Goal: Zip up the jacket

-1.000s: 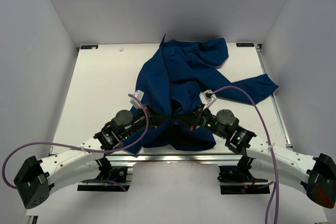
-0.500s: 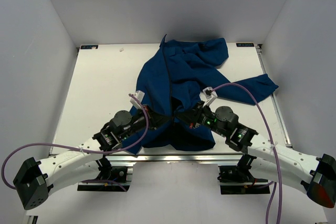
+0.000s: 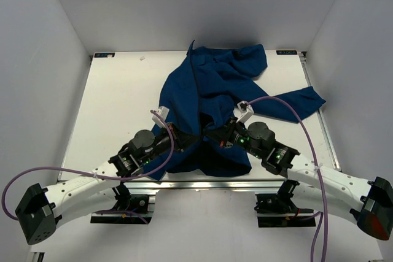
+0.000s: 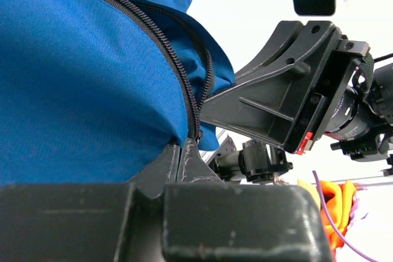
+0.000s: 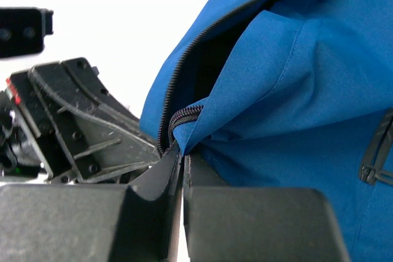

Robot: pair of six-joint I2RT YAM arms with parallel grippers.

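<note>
jacket [image 3: 209, 87]: blue, lying rumpled on the table [image 3: 116, 90] from the middle to the far edge. One sleeve [image 3: 295, 102] is flung right, and the bottom end sits at the near edge between the arms.
zipper [image 4: 175, 59]: dark teeth run up one front edge, and the two edges are not joined here. Can't make out the slider in any view.
left gripper [image 4: 187, 150]: clamped on the jacket, pinching the bottom end of the toothed edge.
right gripper [image 5: 180, 159]: clamped on the jacket, pinching a fold of the other front edge where the teeth curl over.
risk 1: the grips are thin, at the fingertips only. Any pull apart and the fabric likely slips out.
risk 2: the grippers are almost nose to nose. A small misaligned move could knock the fingers together.
risk 3: the right-side edge is folded. Teeth probably won't line up, so the zipper could jam or catch cloth.
risk 4: the upper jacket is bunched. Dragging could shift the whole thing.
top view only: overall layout, the sleeve and both arms. The pinch points are hidden.
left wrist only: a straight run of teeth entering the fingers.
right wrist only: the curled edge and the dark lining gap behind it.
</note>
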